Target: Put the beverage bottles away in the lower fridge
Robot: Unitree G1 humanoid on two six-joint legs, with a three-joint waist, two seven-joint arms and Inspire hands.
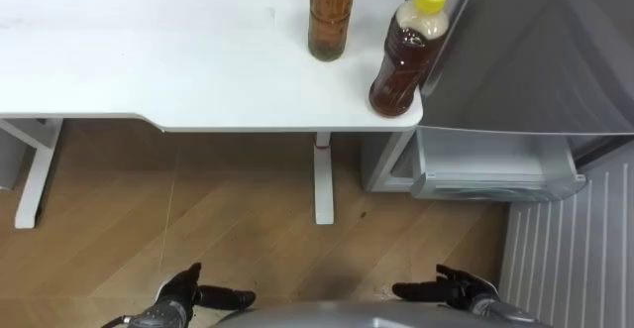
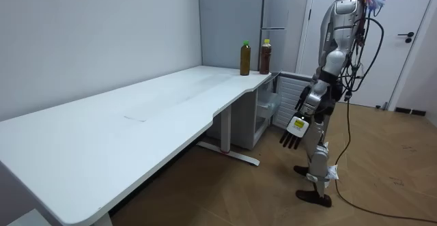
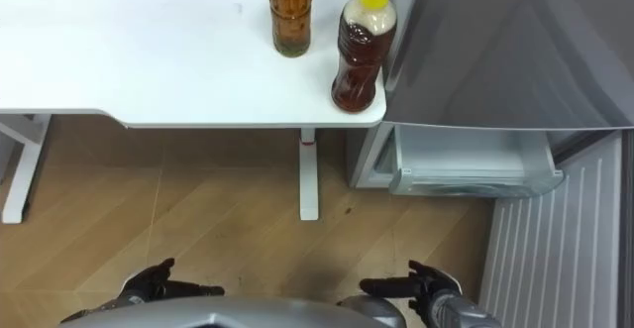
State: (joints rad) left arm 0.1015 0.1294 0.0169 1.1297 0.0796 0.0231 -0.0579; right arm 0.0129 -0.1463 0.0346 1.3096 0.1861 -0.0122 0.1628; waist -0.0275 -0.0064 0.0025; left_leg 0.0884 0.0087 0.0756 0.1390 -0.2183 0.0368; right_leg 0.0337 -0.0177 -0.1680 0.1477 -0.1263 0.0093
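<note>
- Table (image 1: 149, 70), across the upper left of the frame: plain white top, white legs; a small red mark on the middle leg.
- Yellow-capped bottle (image 1: 404, 55), upper centre-right: bright yellow cap, dark reddish-brown drink.
- Amber bottle (image 1: 331, 11), top centre: orange-amber drink, darker olive-brown at the base; green cap in the room view.
- Fridge (image 1: 535, 60), upper right: flat mid-grey.
- Fridge drawer (image 1: 490, 169), right of centre: pale, whitish grey.
- Ribbed panel (image 1: 570, 259), lower right: light grey with fine parallel lines.
- Floor (image 1: 198, 229), lower half: light brown wood grain in angled planks.
- Left hand (image 1: 193, 293) and right hand (image 1: 446, 290), bottom edge: black.
</note>
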